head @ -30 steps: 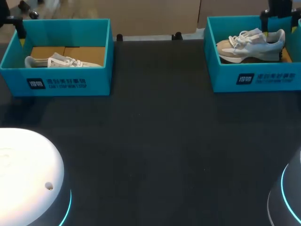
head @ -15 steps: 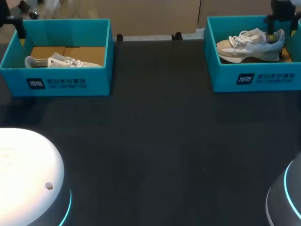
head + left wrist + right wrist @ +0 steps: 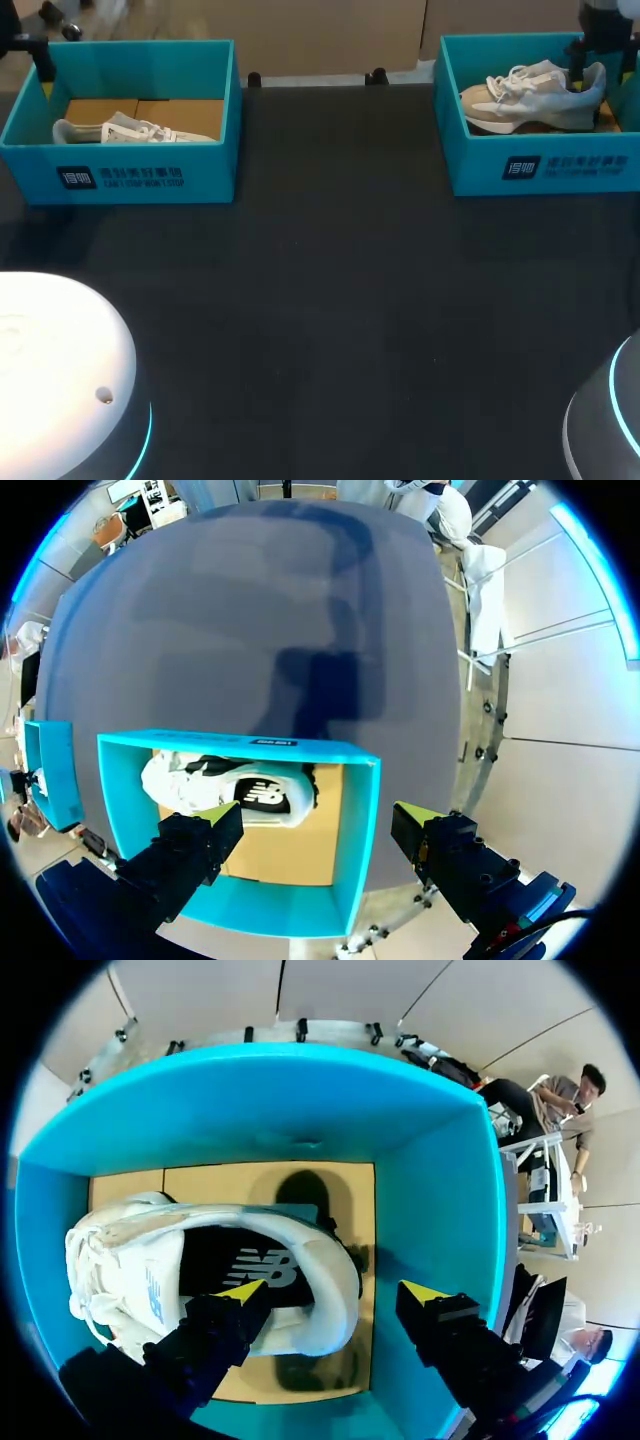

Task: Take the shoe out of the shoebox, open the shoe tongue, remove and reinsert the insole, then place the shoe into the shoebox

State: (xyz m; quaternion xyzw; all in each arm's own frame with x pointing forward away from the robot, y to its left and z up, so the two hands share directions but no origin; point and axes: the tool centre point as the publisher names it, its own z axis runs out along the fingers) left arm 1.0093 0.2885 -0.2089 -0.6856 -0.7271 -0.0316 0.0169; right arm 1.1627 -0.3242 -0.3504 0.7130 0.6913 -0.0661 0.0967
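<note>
Two teal shoeboxes stand at the table's far edge. The left shoebox (image 3: 130, 170) (image 3: 350, 860) holds a white shoe (image 3: 125, 130) (image 3: 225, 790) lying flat. My left gripper (image 3: 42, 62) (image 3: 315, 820) hangs open above this box, nothing between its fingers. In the right shoebox (image 3: 540, 165) (image 3: 440, 1180) a white and tan shoe (image 3: 535, 90) (image 3: 150, 1270) rests heel toward the right wall. My right gripper (image 3: 585, 55) (image 3: 335, 1292) is down at the heel: one finger is in the shoe's mouth over the dark insole (image 3: 235, 1265), the other stands outside, clear of the heel. It is open.
Dark table top (image 3: 330, 300) stretches between and in front of the boxes. Both arm bases sit at the near corners, the left base (image 3: 55, 380) and the right base (image 3: 610, 420). The right box's tall walls close in around the gripper inside it.
My right gripper has shifted a little to the right and lower onto the shoe's heel. The shoes and my left arm have not moved.
</note>
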